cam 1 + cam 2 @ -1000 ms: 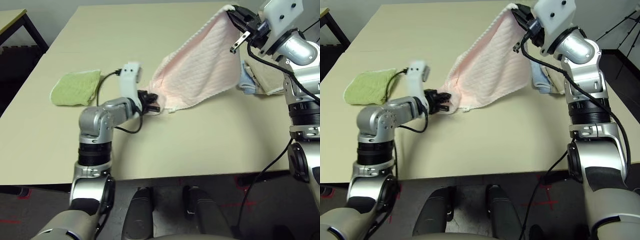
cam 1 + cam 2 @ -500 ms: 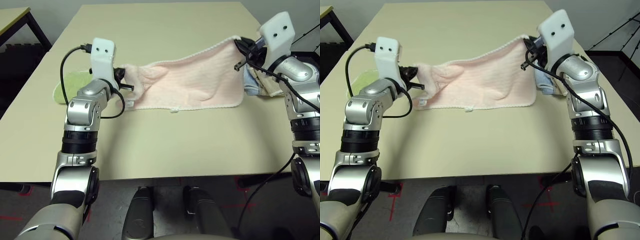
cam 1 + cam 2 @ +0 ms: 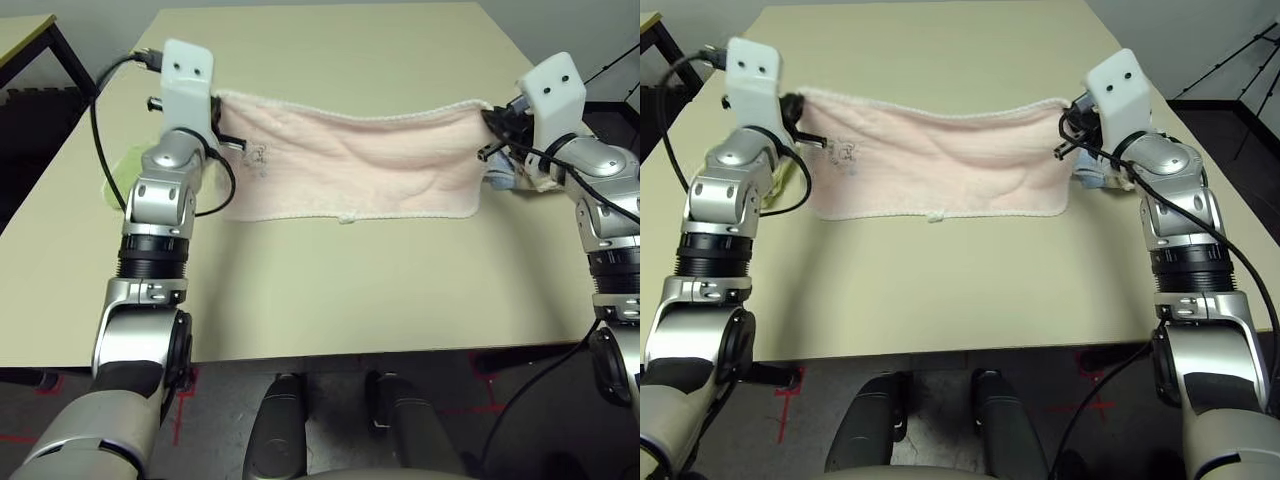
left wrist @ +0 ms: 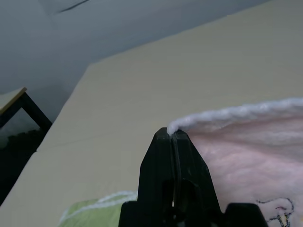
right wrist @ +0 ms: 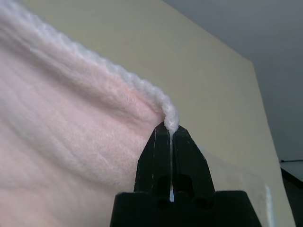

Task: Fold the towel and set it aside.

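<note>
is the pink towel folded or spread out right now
Spread out: the towel hangs stretched wide in a single layer, its two top corners pinched, no fold in it.

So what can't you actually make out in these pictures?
- Green cloth: mostly behind the left arm in the eye views, cut by the edge in the left wrist view.
- Folded cloths on the robot's right: covered by the right end effector and the towel.
- Towel's embroidered logo: too small to read.
- Towel's lower hem: touching the table or just above it, unclear.
</note>
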Available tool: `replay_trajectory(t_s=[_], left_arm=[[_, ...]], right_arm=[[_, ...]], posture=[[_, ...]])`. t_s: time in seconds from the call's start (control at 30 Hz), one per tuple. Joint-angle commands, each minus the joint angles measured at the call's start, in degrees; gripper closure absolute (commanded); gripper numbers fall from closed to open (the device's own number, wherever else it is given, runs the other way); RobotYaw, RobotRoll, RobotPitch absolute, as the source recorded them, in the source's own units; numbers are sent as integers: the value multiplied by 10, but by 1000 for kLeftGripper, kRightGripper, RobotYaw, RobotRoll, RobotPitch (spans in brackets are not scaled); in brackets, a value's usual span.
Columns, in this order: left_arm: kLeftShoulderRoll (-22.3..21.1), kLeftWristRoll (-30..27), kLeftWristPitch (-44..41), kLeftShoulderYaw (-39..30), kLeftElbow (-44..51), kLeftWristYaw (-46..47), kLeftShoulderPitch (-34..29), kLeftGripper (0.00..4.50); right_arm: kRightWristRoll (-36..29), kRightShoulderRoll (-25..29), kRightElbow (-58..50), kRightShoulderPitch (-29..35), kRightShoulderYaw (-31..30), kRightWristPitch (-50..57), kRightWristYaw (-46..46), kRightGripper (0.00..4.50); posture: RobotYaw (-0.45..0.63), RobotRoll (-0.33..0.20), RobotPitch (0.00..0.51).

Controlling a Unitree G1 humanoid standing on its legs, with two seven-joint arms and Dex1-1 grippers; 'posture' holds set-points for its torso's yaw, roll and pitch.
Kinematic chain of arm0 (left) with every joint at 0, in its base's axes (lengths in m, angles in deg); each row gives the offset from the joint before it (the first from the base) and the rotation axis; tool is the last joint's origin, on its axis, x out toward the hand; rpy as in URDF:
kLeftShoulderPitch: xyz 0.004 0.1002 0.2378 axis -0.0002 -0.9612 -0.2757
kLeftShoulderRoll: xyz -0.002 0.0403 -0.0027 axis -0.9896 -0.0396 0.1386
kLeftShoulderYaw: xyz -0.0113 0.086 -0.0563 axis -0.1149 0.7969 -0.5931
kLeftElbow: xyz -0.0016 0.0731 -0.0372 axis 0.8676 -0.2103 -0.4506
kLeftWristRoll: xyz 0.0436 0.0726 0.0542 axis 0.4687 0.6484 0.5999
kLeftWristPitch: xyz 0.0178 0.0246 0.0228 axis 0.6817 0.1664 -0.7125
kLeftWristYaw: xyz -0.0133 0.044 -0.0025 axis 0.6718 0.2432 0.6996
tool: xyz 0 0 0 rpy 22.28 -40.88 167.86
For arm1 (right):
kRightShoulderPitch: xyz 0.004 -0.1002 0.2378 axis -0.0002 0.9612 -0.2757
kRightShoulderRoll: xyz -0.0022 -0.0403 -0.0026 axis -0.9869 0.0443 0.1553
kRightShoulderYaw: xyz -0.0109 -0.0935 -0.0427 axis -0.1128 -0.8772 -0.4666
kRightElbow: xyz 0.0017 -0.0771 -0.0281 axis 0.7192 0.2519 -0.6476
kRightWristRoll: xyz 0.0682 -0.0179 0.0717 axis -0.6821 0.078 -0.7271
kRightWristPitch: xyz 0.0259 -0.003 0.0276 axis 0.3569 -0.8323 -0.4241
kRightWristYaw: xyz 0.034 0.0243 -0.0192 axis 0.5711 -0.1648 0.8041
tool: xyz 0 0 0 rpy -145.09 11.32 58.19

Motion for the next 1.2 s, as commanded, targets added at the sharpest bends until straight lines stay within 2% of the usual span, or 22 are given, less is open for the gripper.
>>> replay_trajectory(t_s=[0.03,0.43,0.6,0.73,1.0,1.2], left_arm=[[-12,17,12,-7,-20,9,8,4473],[-35,19,-12,7,-11,-28,12,4473],[-67,14,-46,16,-13,-78,29,4473],[-73,10,-66,21,-37,-106,54,4473],[-33,31,-39,60,-154,-121,91,4473],[4,65,53,78,-282,-77,135,4473]], right_arm=[[8,10,28,-16,7,-14,14,4500],[-8,14,34,-23,13,-7,-6,4500],[-51,18,-24,-18,21,62,-49,4500],[-70,19,-36,-29,16,108,-64,4500],[-29,-5,110,-92,-25,77,-49,4500],[26,-23,255,-151,-55,-28,-4,4500]], posture=[[173,0,165],[172,0,174],[184,0,179],[183,0,179],[178,0,178],[162,0,180]])
